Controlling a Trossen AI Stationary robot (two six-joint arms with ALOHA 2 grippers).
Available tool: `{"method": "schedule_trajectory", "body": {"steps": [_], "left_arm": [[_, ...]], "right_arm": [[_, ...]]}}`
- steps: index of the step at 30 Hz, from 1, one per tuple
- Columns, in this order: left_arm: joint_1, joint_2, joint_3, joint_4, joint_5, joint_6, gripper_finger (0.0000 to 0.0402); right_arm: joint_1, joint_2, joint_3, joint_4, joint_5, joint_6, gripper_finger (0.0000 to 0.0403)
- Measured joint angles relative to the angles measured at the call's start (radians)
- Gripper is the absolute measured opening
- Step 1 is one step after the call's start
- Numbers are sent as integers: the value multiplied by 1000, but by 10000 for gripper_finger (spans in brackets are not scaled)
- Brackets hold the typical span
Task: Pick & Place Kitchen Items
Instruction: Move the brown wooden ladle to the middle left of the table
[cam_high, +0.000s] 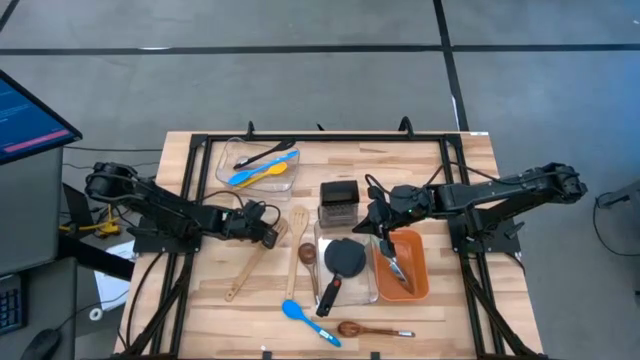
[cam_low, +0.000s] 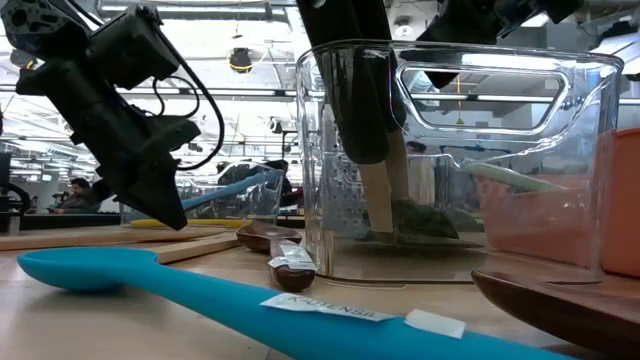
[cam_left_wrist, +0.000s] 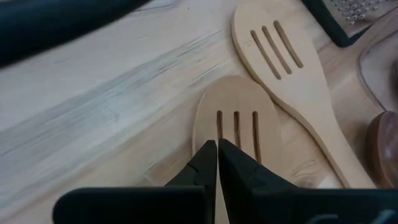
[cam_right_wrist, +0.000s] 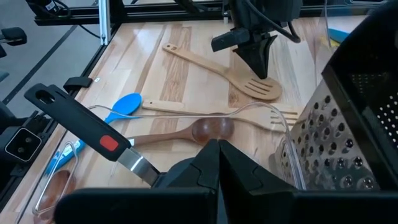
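Kitchen items spread over a pale wooden table (cam_high: 430, 175) edged by a black frame: near the table's middle, a steel box grater (cam_high: 339, 200) standing just beside a clear bin (cam_high: 322, 262) with a black turner (cam_high: 343, 262) lying across it, red patch on its handle; to the right, an orange bin (cam_high: 420, 272) holding metal tongs (cam_high: 400, 266); at the far left, a second clear bin (cam_high: 222, 160) with a blue spoon (cam_high: 252, 172), a yellow spoon (cam_high: 272, 172) and a black utensil (cam_high: 262, 155). Loose on the wood: two slotted wooden spatulas (cam_high: 262, 256) side by side, a dark wooden spoon (cam_high: 307, 254), a blue spatula (cam_high: 308, 322) at the near edge carrying a white label reading "KITCHEN UTENSIL" in part, and a brown spoon (cam_high: 368, 328) beside it. Left gripper (cam_high: 272, 236), fingers closed on the blade of the nearer spatula. Right gripper (cam_high: 372, 216), fingers together and empty, hanging over the clear bin next to the grater. Grey floor around the table, a lit monitor (cam_high: 28, 112) far left; beyond, an open workshop with ceiling lights and a seated person (cam_low: 72, 194) in the distance.
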Motion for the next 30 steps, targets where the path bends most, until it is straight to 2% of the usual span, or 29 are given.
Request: {"method": "schedule_trajectory", "body": {"steps": [7,18,30], "left_arm": [[-3,56,0,84,6,-1,2],[-11,241,2,416,39,23,2],[-44,235,0,429,61,30,2]], "right_arm": [[0,0,0,2,0,0,0],[0,0,0,1,0,-1,0],[0,0,1,1,1,-1,0]]}}
